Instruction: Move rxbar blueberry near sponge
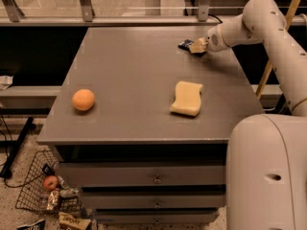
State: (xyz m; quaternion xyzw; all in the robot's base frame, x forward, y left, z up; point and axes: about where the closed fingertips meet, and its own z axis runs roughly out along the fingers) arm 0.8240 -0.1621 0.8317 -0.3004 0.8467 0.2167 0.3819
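The rxbar blueberry (184,44) is a small dark navy bar at the far right of the grey table (134,75); only its left end shows. My gripper (197,46) is right at the bar, covering its right end, with the white arm reaching in from the right. The pale yellow sponge (186,98) lies on the table's right half, well in front of the bar and the gripper.
A round orange fruit (83,99) sits at the table's front left. Drawers are under the tabletop. A wire basket (45,190) with an apple and snack packets is on the floor at lower left. A glass railing runs behind the table.
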